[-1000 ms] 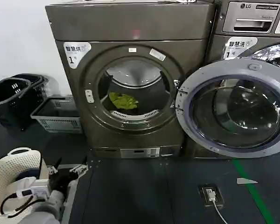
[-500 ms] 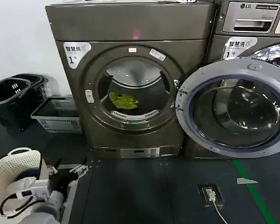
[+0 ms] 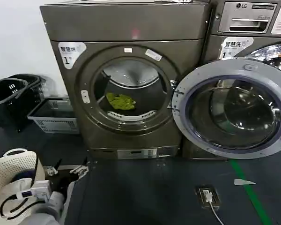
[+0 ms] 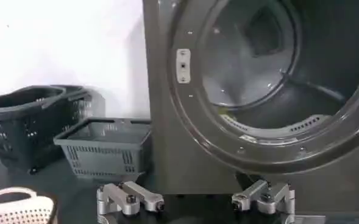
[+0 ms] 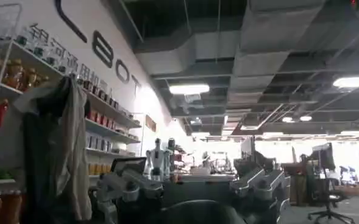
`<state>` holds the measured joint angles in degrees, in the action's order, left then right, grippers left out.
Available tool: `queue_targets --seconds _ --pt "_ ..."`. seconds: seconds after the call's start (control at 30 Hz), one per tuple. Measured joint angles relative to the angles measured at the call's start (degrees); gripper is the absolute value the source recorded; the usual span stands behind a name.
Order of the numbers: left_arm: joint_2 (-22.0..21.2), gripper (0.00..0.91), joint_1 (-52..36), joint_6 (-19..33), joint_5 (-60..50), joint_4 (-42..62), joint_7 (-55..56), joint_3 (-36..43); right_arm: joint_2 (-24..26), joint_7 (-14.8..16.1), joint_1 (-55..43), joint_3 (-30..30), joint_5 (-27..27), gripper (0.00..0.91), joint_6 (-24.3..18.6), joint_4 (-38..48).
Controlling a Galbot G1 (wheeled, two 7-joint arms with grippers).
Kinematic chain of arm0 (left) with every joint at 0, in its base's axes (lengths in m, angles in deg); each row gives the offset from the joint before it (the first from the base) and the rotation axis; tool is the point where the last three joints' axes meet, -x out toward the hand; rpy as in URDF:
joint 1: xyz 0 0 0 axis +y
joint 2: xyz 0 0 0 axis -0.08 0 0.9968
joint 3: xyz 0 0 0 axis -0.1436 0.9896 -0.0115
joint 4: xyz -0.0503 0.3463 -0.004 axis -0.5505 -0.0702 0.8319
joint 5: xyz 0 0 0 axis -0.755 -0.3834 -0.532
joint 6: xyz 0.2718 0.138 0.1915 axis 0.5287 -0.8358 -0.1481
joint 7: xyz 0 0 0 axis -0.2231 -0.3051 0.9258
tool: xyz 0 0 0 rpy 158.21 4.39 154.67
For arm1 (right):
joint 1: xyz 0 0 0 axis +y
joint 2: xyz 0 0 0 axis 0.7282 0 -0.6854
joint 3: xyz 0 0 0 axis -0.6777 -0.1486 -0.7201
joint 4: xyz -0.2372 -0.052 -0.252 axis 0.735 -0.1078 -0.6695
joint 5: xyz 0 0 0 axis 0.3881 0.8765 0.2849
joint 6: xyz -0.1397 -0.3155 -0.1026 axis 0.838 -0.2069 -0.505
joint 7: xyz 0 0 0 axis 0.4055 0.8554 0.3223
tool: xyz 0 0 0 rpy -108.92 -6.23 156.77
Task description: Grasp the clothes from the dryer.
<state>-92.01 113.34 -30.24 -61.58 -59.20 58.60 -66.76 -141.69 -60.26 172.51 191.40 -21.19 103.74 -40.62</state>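
Observation:
The dryer point(image 3: 126, 33) stands straight ahead, bronze-grey, with its round mouth open. Inside the drum, on the floor near the front lip, lies the clothes point(image 3: 120, 101), a small yellow-green bundle. My left gripper point(image 3: 67, 169) hangs low at the left, well in front of and below the drum mouth. In the left wrist view the left gripper point(image 4: 195, 206) is open with nothing between its fingers, facing the dryer point(image 4: 167, 152) front. My right gripper point(image 5: 194, 195) is open and empty, pointing away into a room with shelves.
The dryer's door point(image 3: 232, 108) is swung wide to the right, in front of the silver LG machine point(image 3: 253, 28). Black baskets point(image 3: 9, 96) and a grey basket point(image 3: 54, 115) stand left of the dryer. A white perforated basket point(image 3: 11, 171) sits by my left arm. A floor socket point(image 3: 208, 196) lies lower right.
The whole scene has slid slightly left and the dryer looks about as far away as before. The left gripper stays low at the left, still open. The clothes have not moved.

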Motion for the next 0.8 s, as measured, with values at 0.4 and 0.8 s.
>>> queue_targets --seconds 0.4,0.8 --pt "0.2 0.907 0.4 0.0 0.6 -0.3 0.5 0.0 -0.3 -0.2 -0.1 0.0 -0.1 0.907 -0.1 0.0" --pt "0.1 0.907 0.3 0.0 -0.2 -0.2 0.2 0.5 -0.8 -0.3 -0.6 -0.2 0.0 0.907 -0.5 0.3"
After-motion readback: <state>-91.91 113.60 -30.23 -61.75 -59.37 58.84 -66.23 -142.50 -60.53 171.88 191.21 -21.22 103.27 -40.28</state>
